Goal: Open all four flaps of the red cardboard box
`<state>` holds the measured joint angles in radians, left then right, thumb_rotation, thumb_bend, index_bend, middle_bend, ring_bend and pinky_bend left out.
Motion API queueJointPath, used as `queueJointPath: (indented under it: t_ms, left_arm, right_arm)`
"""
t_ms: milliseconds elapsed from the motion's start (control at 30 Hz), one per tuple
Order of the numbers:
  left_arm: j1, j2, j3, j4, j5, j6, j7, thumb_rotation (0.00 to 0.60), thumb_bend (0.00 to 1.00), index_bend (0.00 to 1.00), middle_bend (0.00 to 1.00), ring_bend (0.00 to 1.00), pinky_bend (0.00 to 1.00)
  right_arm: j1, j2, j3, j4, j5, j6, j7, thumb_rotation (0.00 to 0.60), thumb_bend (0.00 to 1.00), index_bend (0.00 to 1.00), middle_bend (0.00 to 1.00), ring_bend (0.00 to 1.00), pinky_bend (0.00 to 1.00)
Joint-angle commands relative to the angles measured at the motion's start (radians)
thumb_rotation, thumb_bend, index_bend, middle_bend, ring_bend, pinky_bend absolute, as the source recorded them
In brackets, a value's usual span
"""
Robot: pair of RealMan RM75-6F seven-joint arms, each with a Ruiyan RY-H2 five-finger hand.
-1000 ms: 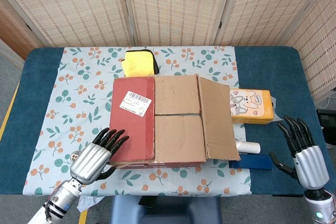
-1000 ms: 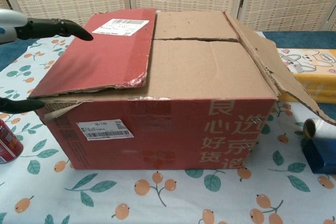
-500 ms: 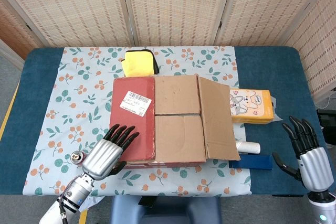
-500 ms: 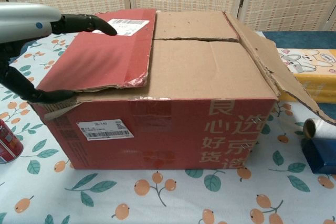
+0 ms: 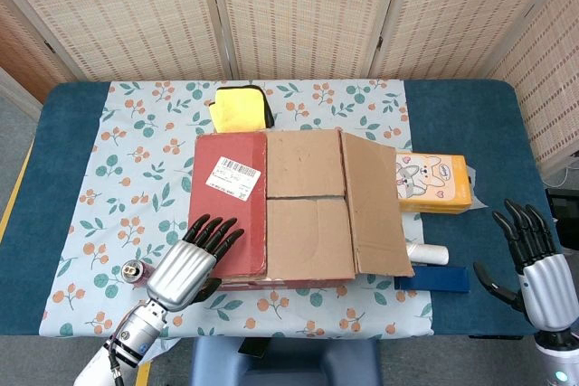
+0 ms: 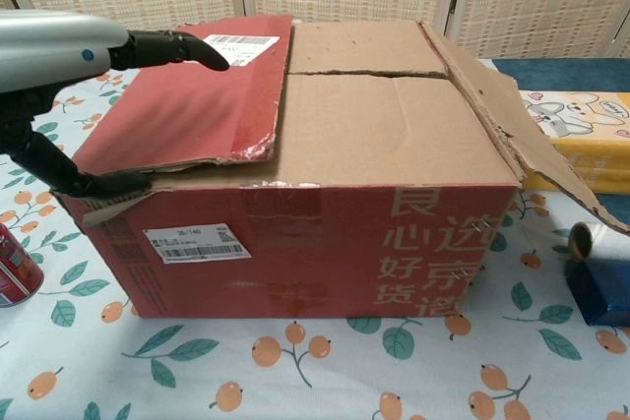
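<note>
A: Red cardboard box [image 6: 295, 233] sits mid-desk [image 5: 470, 124]. Left robot hand [image 5: 192, 258] at the near-left corner, fingers over the red flap [image 6: 187, 105], thumb [image 6: 94, 182] under its edge; a loose pinch, I judge.

B: Right robot hand [image 5: 534, 255]?

A: Spread, empty, well clear.

B: Risks?

A: Torn flap edge may rip or slip free; a lift could drag the box toward the can [image 6: 15, 268].

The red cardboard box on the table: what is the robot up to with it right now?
The left hand is over the near left corner of the red cardboard box, fingers above the red flap and thumb at its near edge. The right flap already slopes outward; the two brown inner flaps lie shut. The right hand is open, away from the box.
</note>
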<state>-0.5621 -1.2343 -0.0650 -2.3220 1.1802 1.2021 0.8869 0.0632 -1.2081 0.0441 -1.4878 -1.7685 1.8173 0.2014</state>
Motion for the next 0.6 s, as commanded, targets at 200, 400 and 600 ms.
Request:
queueJointPath:
  t_ms: [200, 400, 600]
  left_arm:
    - [-0.012, -0.008, 0.006, 0.001, -0.004, 0.01, 0.0, 0.6, 0.4, 0.0, 0.04, 0.0, 0.07]
    - [-0.023, -0.039, 0.01, 0.032, 0.004, 0.016, 0.0, 0.6, 0.4, 0.0, 0.04, 0.0, 0.08]
    - [-0.041, -0.082, 0.009, 0.054, -0.008, 0.023, 0.023, 0.6, 0.4, 0.0, 0.04, 0.0, 0.08]
  right_arm:
    - [-0.001, -0.001, 0.001, -0.003, 0.0, -0.006, -0.004, 0.6, 0.38, 0.0, 0.0, 0.0, 0.0]
    - [-0.006, 0.006, 0.005, -0.007, 0.005, 0.0, 0.009, 0.6, 0.38, 0.0, 0.0, 0.0, 0.0]
    - [-0.017, 0.017, 0.009, -0.01, 0.008, 0.02, 0.031, 0.6, 0.38, 0.0, 0.0, 0.0, 0.0]
